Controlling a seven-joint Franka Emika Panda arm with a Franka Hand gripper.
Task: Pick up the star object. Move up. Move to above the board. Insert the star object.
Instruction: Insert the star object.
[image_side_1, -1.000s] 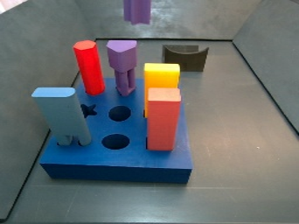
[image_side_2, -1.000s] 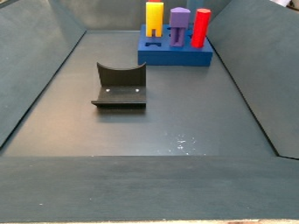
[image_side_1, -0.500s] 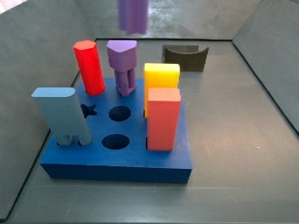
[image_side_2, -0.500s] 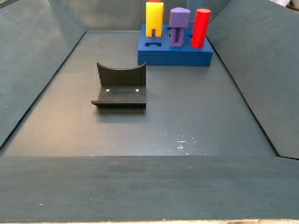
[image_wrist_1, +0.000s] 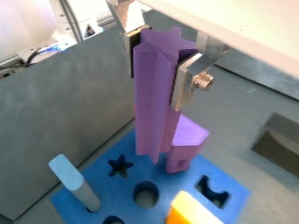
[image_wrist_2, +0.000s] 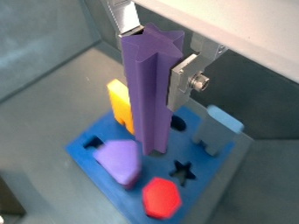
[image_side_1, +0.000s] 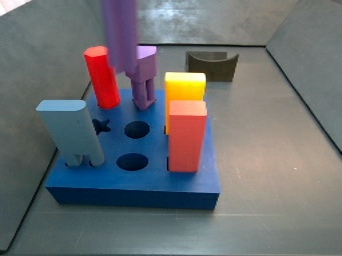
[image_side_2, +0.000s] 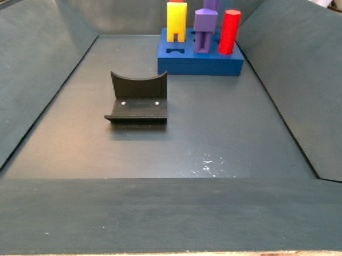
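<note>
The star object (image_wrist_1: 155, 105) is a tall purple ridged prism, and my gripper (image_wrist_1: 158, 66) is shut on its upper end, one silver finger (image_wrist_1: 187, 74) on each side. Both wrist views show this grip (image_wrist_2: 152, 61). The prism hangs upright above the blue board (image_side_1: 134, 190), its lower end over the back of the board near the star-shaped hole (image_wrist_1: 118, 165). In a side view only the prism (image_side_1: 119, 35) shows, running off the top edge. The star hole (image_side_1: 102, 126) is open beside the light blue peg.
The board holds a red peg (image_side_1: 100, 75), a lighter purple peg (image_side_1: 139, 70), a yellow block (image_side_1: 185, 85), an orange block (image_side_1: 187, 135) and a light blue block (image_side_1: 67, 130). The dark fixture (image_side_2: 136, 98) stands on the floor away from the board (image_side_2: 201, 68). Grey walls enclose the floor.
In the side view the star object has moved left and lower; more of its length shows above the board's back.
</note>
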